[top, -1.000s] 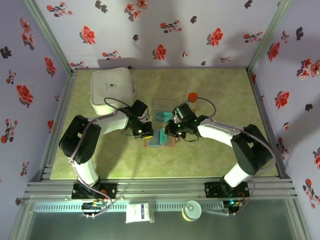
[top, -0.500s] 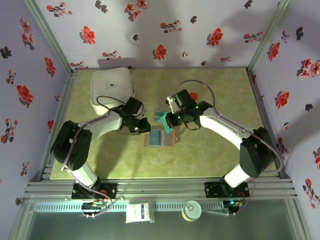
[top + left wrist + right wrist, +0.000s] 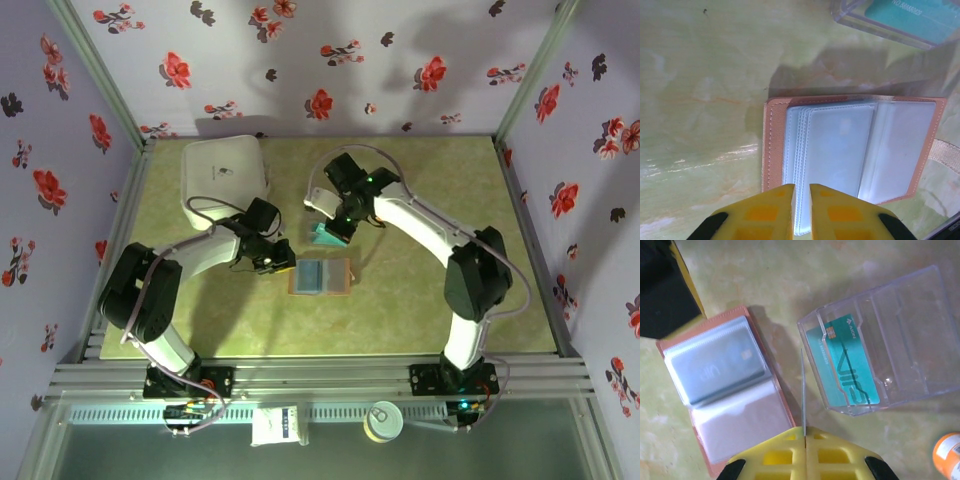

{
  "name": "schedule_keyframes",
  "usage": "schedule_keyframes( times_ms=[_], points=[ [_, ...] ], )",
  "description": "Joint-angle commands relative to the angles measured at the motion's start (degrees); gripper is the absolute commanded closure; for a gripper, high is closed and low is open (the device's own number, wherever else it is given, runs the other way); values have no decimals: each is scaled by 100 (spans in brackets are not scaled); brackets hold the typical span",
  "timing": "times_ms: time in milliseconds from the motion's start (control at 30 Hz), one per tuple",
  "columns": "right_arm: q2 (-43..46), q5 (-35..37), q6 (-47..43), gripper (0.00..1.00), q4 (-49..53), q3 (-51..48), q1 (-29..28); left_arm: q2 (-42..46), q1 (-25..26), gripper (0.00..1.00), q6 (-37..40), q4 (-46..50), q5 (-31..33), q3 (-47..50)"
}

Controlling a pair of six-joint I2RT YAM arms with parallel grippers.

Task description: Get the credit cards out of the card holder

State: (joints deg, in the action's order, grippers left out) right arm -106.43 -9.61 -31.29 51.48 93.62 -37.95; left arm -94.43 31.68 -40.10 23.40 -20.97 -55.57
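The card holder (image 3: 320, 276) lies open near the middle of the table (image 3: 420, 310), and one blue-grey card (image 3: 715, 367) sits in its upper sleeve, so the job is not finished. A second ago the right end effector (image 3: 804, 435) was down at the holder. Now it has swung toward the far edge, pinching a credit card (image 3: 802, 390) seen edge-on just beside the clear plastic case (image 3: 910, 305). That makes another card out and likely bound for the case, where a teal card (image 3: 845, 365) already lies. The left end effector (image 3: 801, 192) stays at the holder's left edge, fingers pressed almost together. Whether they grip a sleeve leaf, I cannot tell.
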Motion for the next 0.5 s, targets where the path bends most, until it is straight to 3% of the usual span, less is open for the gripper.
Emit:
schedule_keyframes(
  times_ms=[0, 467],
  points=[
    [-415, 3, -894, 100, 733, 623, 91, 194, -58, 85, -45, -9, 41, 123],
    [-2100, -216, -1455, 100, 1710, 2842, 313, 394, -183, 85, -70, 27, 43, 301]
  ],
)
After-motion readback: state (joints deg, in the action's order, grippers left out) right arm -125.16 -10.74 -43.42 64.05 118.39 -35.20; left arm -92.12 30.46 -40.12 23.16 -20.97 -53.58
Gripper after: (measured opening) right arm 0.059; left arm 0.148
